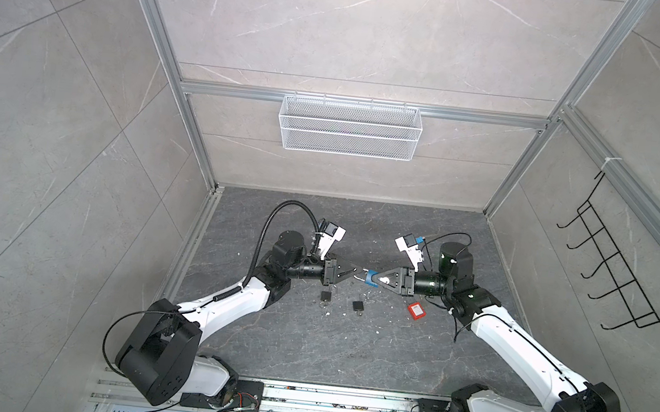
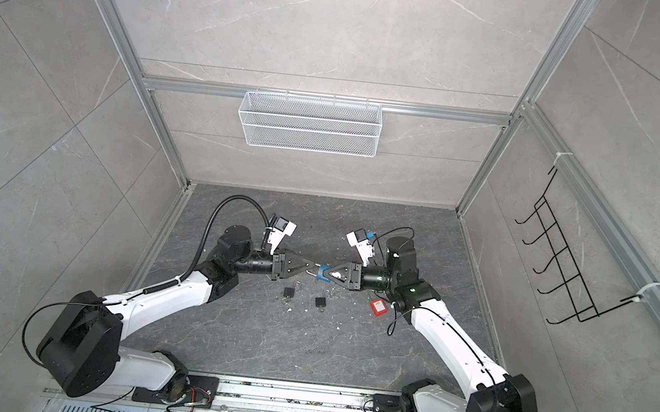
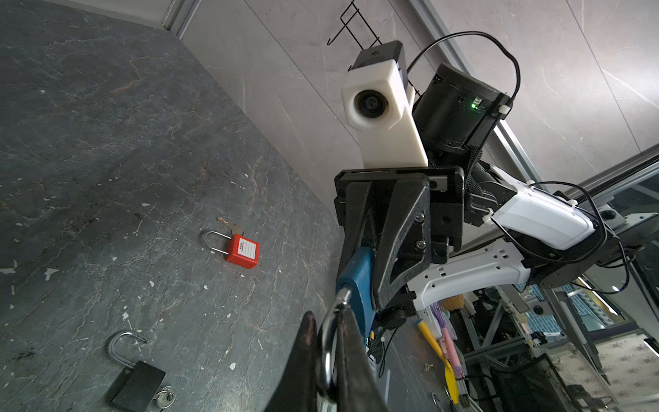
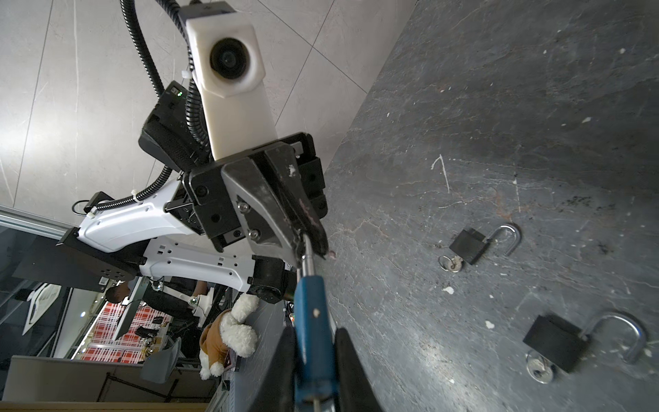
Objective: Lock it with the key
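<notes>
Above the table (image 1: 306,338), the blue padlock (image 4: 310,314) is clamped by its body in the right gripper (image 1: 370,280), its shackle (image 3: 326,356) pinched in the left gripper (image 1: 360,269); the shackle is best pushed straight into the body.

The blue padlock (image 1: 371,278) is hanging level in mid-air. Its body is sitting clamped inside the right gripper's (image 2: 323,275) jaws, and its silver shackle (image 3: 326,342) is poking into the left gripper's (image 1: 360,270) pinching tips.
</notes>
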### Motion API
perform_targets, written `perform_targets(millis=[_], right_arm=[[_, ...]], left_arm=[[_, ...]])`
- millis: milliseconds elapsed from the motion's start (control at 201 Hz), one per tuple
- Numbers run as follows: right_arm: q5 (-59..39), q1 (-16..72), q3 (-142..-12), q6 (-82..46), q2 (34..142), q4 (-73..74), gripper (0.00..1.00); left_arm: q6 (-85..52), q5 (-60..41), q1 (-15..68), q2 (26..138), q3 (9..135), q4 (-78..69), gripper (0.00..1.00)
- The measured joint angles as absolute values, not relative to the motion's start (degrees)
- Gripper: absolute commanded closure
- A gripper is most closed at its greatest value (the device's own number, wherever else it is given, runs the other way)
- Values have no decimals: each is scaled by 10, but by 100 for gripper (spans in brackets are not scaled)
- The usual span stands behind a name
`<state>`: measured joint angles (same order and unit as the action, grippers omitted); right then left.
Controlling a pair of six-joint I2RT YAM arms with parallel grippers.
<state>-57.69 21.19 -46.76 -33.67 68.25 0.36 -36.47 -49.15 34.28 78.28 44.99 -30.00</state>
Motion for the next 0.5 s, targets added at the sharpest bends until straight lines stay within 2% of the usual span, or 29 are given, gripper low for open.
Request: perform_targets(millis=[498], right_arm=[[-586,206,-460,-381,683,50,100]], left_arm=[[-354,-466,354,780,450,-321,100]])
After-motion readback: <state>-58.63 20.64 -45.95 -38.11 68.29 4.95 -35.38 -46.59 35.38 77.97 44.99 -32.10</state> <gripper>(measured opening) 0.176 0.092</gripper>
